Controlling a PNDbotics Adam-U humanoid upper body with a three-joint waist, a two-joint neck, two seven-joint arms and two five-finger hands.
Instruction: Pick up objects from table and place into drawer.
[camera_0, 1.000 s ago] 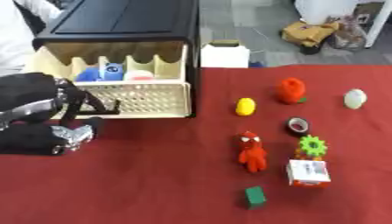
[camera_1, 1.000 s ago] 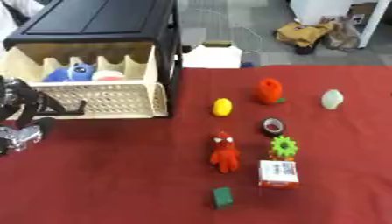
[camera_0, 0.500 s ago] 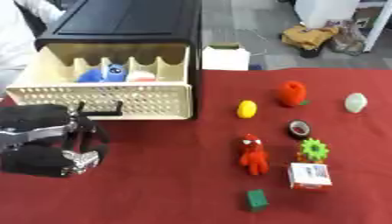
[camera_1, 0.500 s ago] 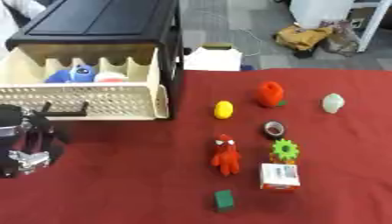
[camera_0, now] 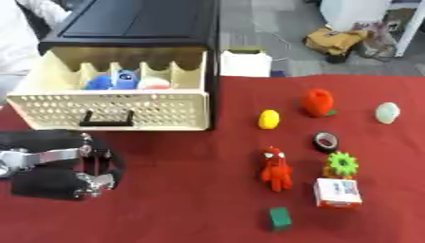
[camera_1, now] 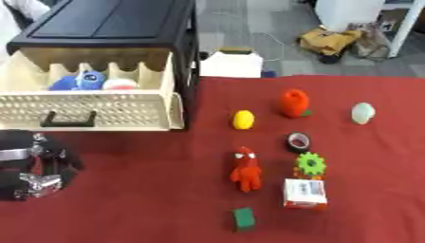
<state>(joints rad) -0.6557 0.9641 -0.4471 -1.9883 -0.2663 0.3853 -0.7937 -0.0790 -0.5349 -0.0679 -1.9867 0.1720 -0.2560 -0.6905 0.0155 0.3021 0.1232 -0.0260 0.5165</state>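
- The robot's left hand (camera_0: 79,171) sits low at the left of the red-covered desk (camera_0: 182,209), just in front of the open drawer. Its fingers look curled with nothing in them, though they are hard to read. The right hand is out of view.
- The cream perforated plastic drawer (camera_0: 112,110), with a black handle, stands pulled out of the black cabinet (camera_0: 133,21). A blue soft toy (camera_0: 116,79) and a round red-and-white thing lie inside.
- Well to the right, apart from the hand, lie the small yellow oval toy (camera_0: 268,119), red spider-figure toy (camera_0: 276,168), orange-red plush fruit (camera_0: 317,102), black tape roll (camera_0: 326,141), green gear-shaped toy (camera_0: 341,163), white-and-red carton (camera_0: 338,193), green block (camera_0: 280,218) and pale egg-shaped thing (camera_0: 387,112).
- Judged: the next pick should take the yellow oval or red figure, nearest the drawer. Open the fingers before descending, close on the toy's middle, then lift clear of the drawer's front wall.
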